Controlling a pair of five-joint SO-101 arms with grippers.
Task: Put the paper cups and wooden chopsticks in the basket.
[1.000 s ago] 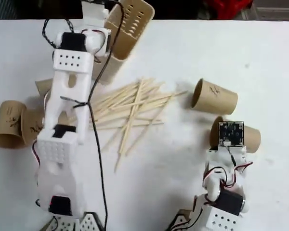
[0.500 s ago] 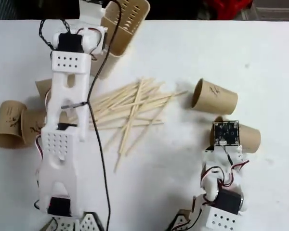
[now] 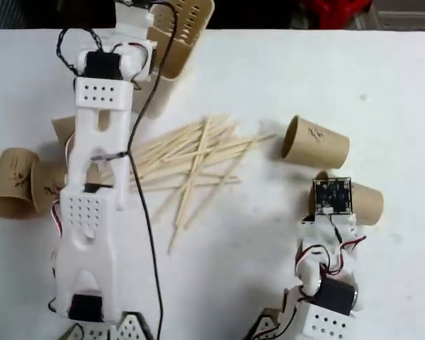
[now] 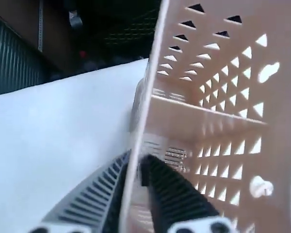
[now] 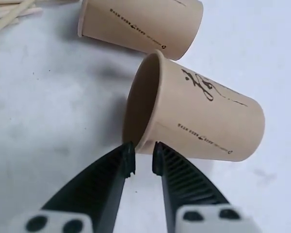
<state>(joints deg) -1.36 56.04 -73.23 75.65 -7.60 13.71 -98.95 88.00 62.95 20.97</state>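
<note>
The paper cup (image 5: 199,121) in hand lies on its side on the bench (image 3: 269,85), mouth toward the right pincer (image 5: 143,156); that pincer is drawn to a narrow gap, with the cup's lower rim caught between its jaws. A second cup (image 5: 140,22) lies just beyond, also on its side, near the first but apart from it; raise the held cup straight up before swinging, so that it does not knock this neighbour. Hold the pinch light; a thin paper rim will likely crease or slip.

The wooden chopsticks (image 3: 191,163) lie in a loose heap mid-bench, between this cup and the basket (image 3: 195,21); carry the cup above them. The basket stands tilted at the far edge; the left pincer (image 4: 136,162) pinches its perforated wall, one jaw inside and one outside. Release only with the cup over the opening. Further cups (image 3: 14,183) lie beside the left arm.
</note>
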